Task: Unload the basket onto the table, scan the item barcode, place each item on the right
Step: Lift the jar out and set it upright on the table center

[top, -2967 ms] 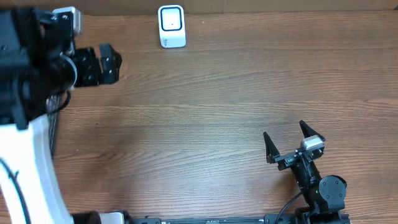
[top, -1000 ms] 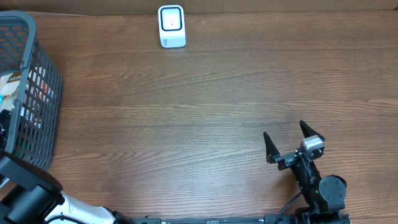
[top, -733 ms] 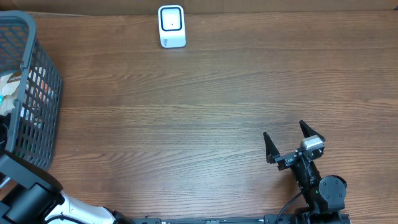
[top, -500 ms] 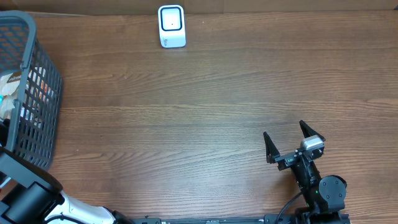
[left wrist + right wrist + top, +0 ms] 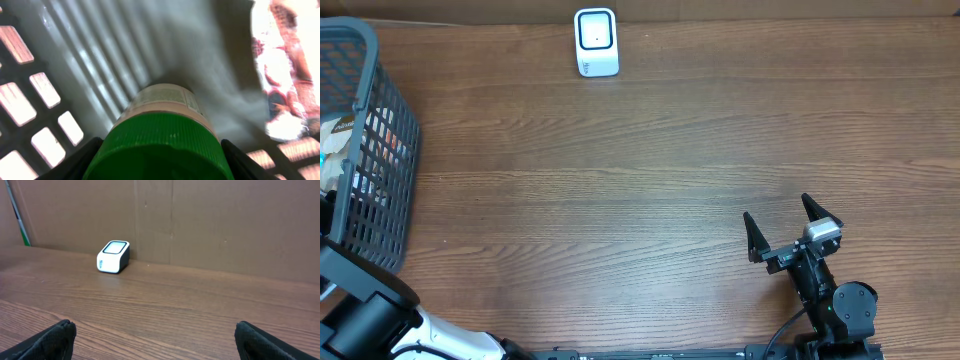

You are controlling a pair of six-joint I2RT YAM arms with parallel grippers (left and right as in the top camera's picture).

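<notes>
Tabletop [image 5: 650,170] of brown wood fills the overhead view, with the grey plastic basket [image 5: 380,190] at its left edge and the white barcode scanner [image 5: 596,42] at the far side. My right gripper [image 5: 777,207] rests near the front edge, its fingers spread wide. My left wrist camera sees inside the basket. There a green-capped bottle [image 5: 162,105] sits between the fingers of my left gripper [image 5: 160,162]; whether they press on the cap I cannot tell.
</notes>
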